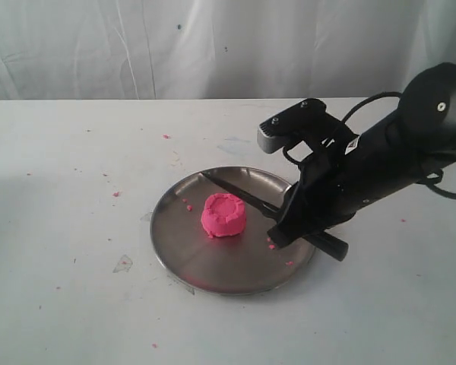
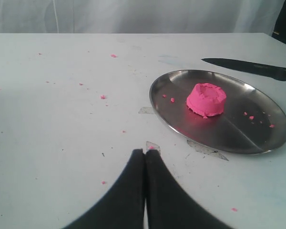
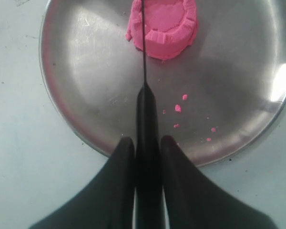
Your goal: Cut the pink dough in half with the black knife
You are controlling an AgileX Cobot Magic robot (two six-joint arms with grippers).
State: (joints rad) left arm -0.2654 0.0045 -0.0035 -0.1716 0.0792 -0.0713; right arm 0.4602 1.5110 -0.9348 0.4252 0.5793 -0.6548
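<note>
A round steel plate [image 1: 182,258] sits on the white surface [image 1: 68,190], and the pink dough [image 1: 223,215] rests on it a little off centre as one whole puck with a dished top and a raised rim. A few tiny pink crumbs [image 1: 188,204] lie on the plate near the dough, and more are scattered over the surface to the left.

The right gripper [image 1: 283,230] reaches in from the right side, its jaws clamped on the handle of the black knife [image 1: 235,190]. The butt of the handle sticks out behind the jaws, past the plate's right edge. The blade runs out over the plate toward its far rim, tip pointing to the back left. In the right wrist view the blade is seen edge-on, a thin dark line that crosses the puck to one side of its middle; from the outside camera the blade passes behind the dough, so I cannot tell whether the edge is touching it or hanging just above.

The left gripper [image 2: 144,157] hangs over bare surface, well apart from the plate, with its two black fingers pressed together and nothing between them. Behind the surface hangs a pale crumpled backdrop [image 1: 213,46]
</note>
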